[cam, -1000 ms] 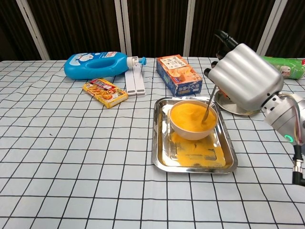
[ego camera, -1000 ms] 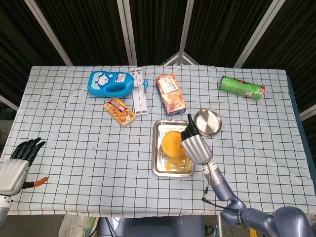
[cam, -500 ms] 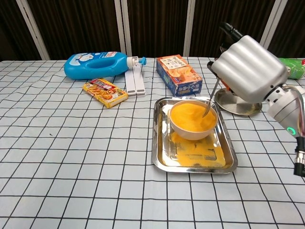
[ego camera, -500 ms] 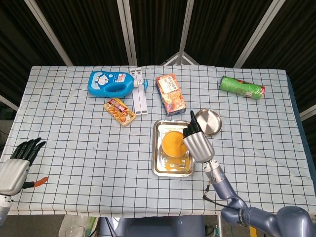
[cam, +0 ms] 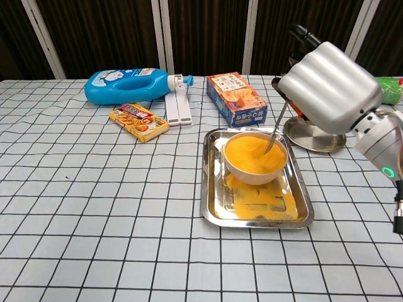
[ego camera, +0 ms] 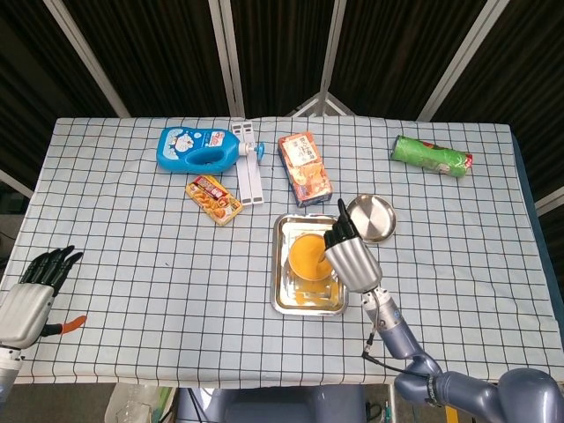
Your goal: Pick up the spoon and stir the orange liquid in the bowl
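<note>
A white bowl [cam: 254, 170] full of orange liquid [cam: 250, 154] stands in a steel tray [cam: 211, 207] with orange spill on its floor. My right hand [cam: 327, 78] hovers above the bowl's right side and grips a metal spoon [cam: 277, 131] whose tip dips into the liquid. In the head view the same right hand [ego camera: 351, 256] covers the right side of the bowl [ego camera: 305, 256]. My left hand [ego camera: 31, 291] hangs at the table's near left corner, fingers apart, holding nothing.
A blue bottle [cam: 129, 85], a white clip strip [cam: 177, 106], a snack packet [cam: 138, 121] and an orange box [cam: 237, 98] lie behind the tray. A steel lid [cam: 310, 137] sits right of the tray. A green packet [ego camera: 432, 156] lies far right.
My right hand has shifted a little back and forth over the bowl, moving the spoon tip through the liquid. The left hand has stayed still.
</note>
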Available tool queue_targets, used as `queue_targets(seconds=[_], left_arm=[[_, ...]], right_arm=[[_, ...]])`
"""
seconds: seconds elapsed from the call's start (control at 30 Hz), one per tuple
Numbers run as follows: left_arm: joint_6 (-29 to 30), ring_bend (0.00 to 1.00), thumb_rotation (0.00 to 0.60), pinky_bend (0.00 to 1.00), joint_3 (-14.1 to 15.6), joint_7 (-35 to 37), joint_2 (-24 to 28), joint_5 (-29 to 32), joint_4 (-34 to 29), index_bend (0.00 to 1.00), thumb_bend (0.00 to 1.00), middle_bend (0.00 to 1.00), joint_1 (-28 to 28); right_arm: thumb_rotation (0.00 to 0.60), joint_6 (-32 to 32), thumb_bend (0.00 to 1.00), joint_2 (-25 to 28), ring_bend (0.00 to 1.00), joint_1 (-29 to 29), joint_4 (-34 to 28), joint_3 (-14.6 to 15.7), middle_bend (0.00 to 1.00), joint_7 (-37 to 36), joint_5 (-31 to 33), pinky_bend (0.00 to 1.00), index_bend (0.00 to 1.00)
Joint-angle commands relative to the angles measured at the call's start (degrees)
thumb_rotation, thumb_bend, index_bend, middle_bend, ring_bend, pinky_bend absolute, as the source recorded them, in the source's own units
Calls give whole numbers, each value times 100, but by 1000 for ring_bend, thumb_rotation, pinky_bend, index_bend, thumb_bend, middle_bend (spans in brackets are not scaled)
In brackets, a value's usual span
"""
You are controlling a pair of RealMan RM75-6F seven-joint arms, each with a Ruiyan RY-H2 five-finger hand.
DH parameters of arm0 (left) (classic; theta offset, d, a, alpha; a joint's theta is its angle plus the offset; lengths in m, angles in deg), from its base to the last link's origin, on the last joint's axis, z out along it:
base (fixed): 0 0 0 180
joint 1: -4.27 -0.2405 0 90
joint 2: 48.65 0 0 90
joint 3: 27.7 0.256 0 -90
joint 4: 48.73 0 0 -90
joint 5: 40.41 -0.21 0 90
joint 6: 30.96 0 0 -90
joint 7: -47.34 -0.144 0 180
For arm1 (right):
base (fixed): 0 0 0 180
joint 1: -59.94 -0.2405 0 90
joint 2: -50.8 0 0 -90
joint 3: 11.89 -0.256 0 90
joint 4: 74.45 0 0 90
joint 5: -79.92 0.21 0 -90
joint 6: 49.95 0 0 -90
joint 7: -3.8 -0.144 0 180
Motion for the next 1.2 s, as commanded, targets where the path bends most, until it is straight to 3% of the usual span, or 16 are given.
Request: queue_targets(seconds=[0.03, 0.63, 1.2], left_arm=[[0, 0, 600, 0, 2, -5, -3, 1, -1, 0, 0, 0, -1], [-89, 0, 600, 0, -1, 43, 21, 70, -11, 0, 0, 0, 25], [-80, 0, 600, 0, -1, -7, 4, 68, -10, 0, 0, 0, 23]], right_arm=[[600, -23, 639, -113, 350, 0, 45, 43, 546, 6, -39, 11, 680], [600, -196, 639, -500, 351, -131, 771, 64, 552, -258, -98, 20, 704], [600, -136, 639, -319, 351, -14, 1280, 67, 554, -518, -14, 25, 706]])
